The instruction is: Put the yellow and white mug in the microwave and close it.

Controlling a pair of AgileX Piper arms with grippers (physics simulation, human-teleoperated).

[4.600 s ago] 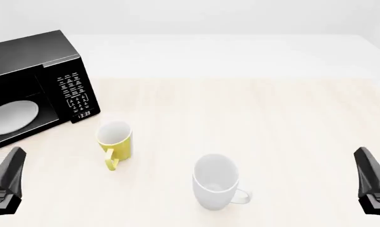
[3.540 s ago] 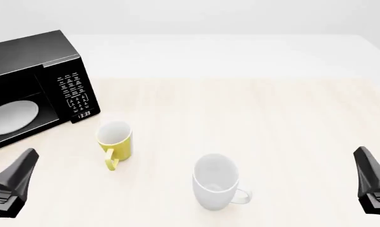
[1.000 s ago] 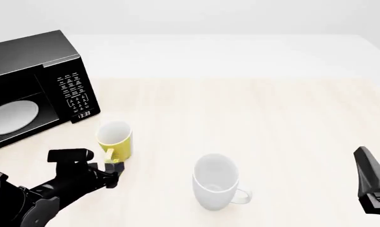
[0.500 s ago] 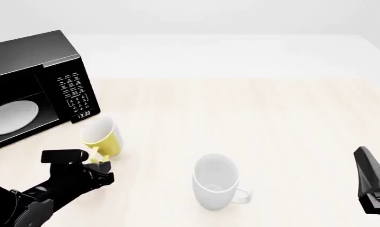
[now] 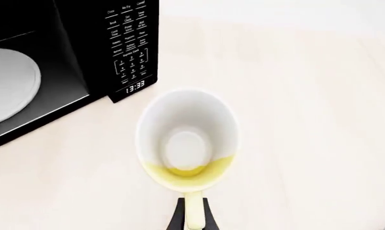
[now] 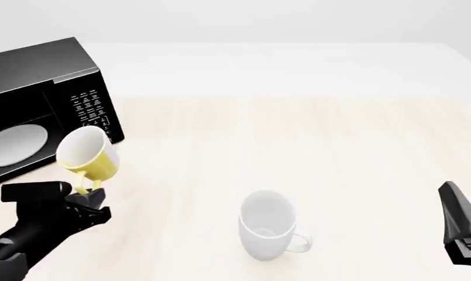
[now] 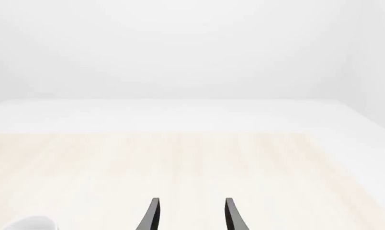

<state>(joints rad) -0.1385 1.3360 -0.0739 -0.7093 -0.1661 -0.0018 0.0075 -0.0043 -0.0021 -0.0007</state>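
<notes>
Left fingers [image 6: 85, 193] clamped on yellow and white mug [image 6: 87, 154] by its handle, tipped toward open microwave [image 6: 40, 105]. Right fingers [image 7: 190, 214] parted (idle, well apart).

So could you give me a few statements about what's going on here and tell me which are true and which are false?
1. The left claw holds the yellow mug by its handle, off the table. True.
2. The microwave is shut. False: its front is open, and the white plate inside shows.
3. The yellow mug is already inside the microwave. False: it hangs in front of the keypad side, outside the opening.
4. The white mug stands on the table, untouched. True.
5. The right claw grips the white mug. False: it is open and empty, apart from that mug.
</notes>
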